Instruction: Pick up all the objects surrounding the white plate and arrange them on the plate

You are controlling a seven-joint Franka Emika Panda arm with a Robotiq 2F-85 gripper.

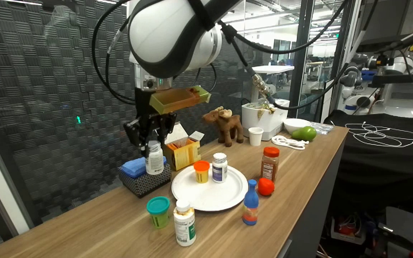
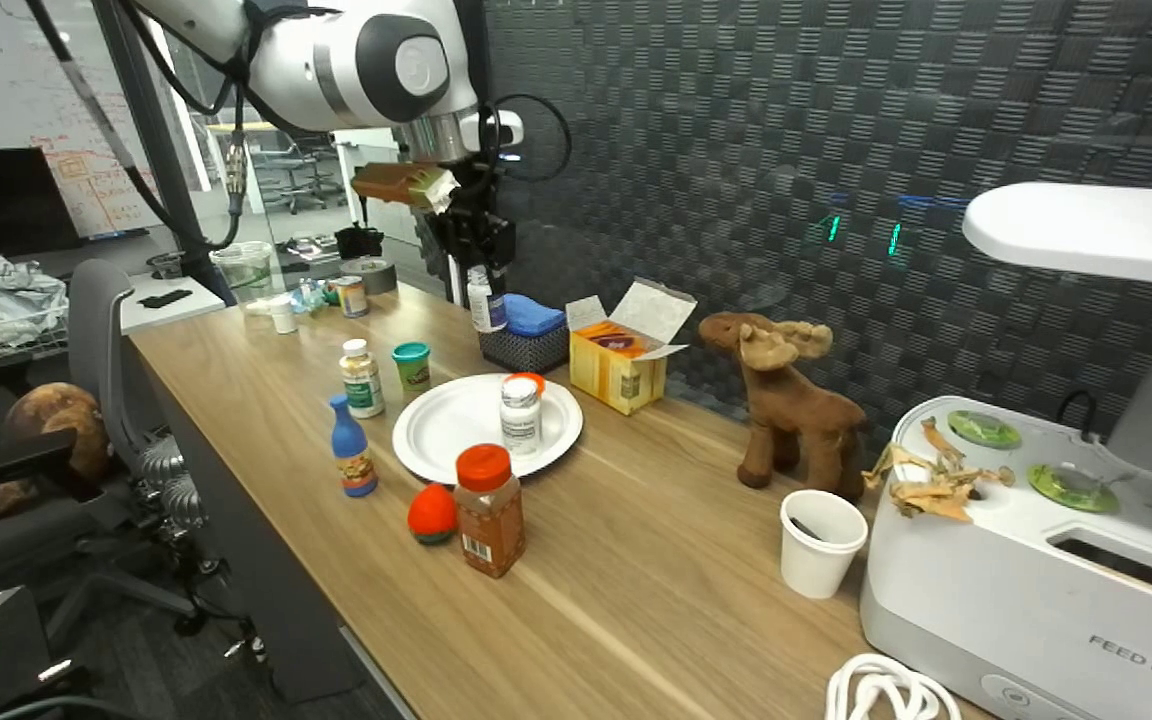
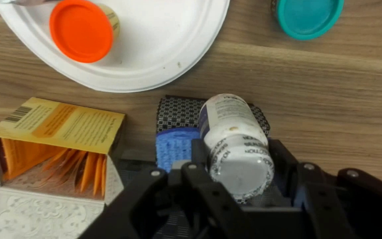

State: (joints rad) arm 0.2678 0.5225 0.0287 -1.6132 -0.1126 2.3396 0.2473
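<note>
The end effector (image 3: pixel 238 152) has a white bottle (image 1: pixel 155 161) gripped midair by the dark box (image 1: pixel 147 184), so I'd guess carry step, next probably over to the plate (image 1: pixel 210 196) and down on a bare patch.

I am recording my hand (image 3: pixel 238 151) as black, the plate (image 1: pixel 206 200) as plain white. I am noting a white-and-purple bottle (image 3: pixel 232 119), an orange-lidded yellow tub (image 1: pixel 202 176), a teal-lidded green tub (image 1: pixel 160 219), a black-and-white patterned box (image 3: pixel 177 113) and a brown, wood-grained bench (image 1: pixel 102 222).
</note>
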